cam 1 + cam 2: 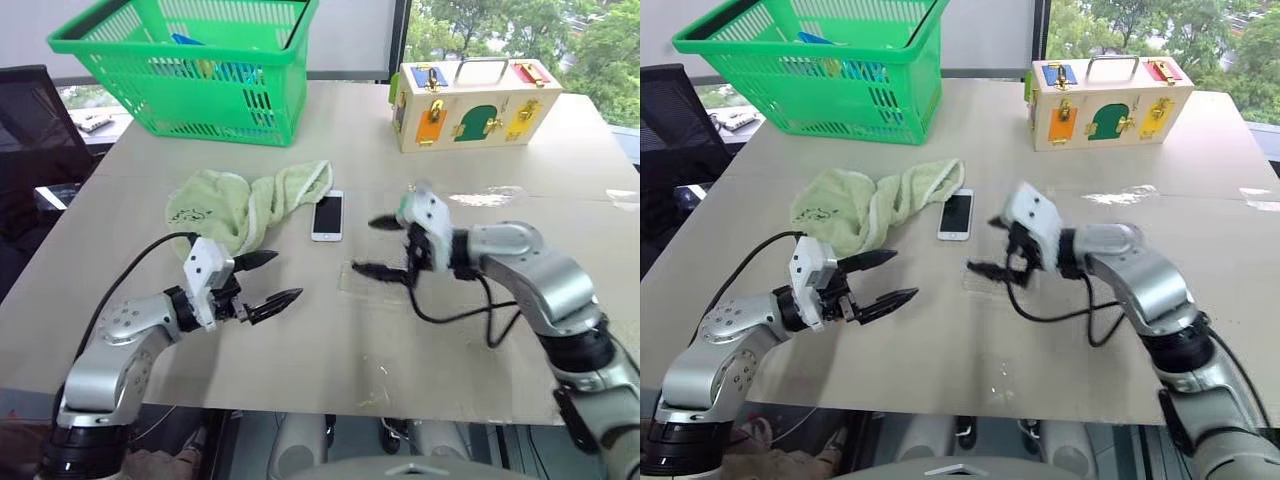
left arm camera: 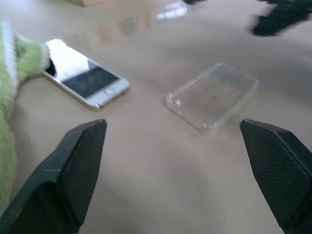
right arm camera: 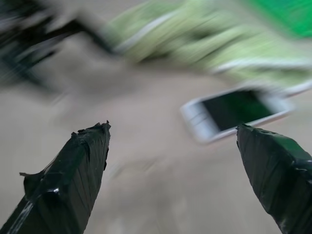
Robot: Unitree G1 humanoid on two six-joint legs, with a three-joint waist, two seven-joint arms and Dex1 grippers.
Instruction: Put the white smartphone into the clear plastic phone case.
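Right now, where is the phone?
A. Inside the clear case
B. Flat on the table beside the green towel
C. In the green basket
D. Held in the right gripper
B: the phone lies screen up on the table next to the towel, apart from the empty case, and both grippers are open and hold nothing.

head eyes — forward-down over table (image 1: 330, 340) | wrists — low, close | shared: white smartphone (image 2: 85, 80)

We see a beige tabletop (image 1: 300, 350) carrying a green basket (image 1: 190, 65), a wooden latch box (image 1: 470, 103), a green towel (image 1: 245, 205), the phone (image 1: 327, 216) just beside the towel, and the clear case (image 2: 214, 96) nearby.
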